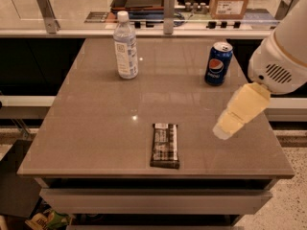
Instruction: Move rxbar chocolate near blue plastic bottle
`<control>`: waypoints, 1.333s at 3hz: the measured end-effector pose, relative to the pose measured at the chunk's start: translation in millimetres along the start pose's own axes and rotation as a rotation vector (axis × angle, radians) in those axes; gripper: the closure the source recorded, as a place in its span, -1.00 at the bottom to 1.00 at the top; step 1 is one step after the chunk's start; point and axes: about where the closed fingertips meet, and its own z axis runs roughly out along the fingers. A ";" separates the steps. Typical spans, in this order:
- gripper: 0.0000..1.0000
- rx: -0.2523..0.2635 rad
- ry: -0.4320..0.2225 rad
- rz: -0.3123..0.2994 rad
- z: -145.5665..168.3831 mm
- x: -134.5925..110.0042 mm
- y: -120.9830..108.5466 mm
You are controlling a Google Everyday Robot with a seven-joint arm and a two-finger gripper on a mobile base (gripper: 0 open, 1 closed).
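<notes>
One each: bar (165, 145), bottle (125, 47), can (218, 63), claw (224, 128) above table (91, 128).

Warm light, tabletop (96, 128) glare, blurred hand (224, 127) right

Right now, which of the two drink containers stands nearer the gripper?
The blue Pepsi can, at the right rear of the table. The gripper hovers over the right side; the blue plastic bottle stands far left of it.
</notes>
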 end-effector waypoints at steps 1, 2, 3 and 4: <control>-1.00 -0.006 0.012 0.154 16.8 -9.4 5.2; -1.00 0.029 0.059 0.265 24.2 -16.9 6.7; -1.00 0.044 0.055 0.364 22.5 -16.8 5.1; -1.00 0.053 0.077 0.385 23.0 -19.1 7.9</control>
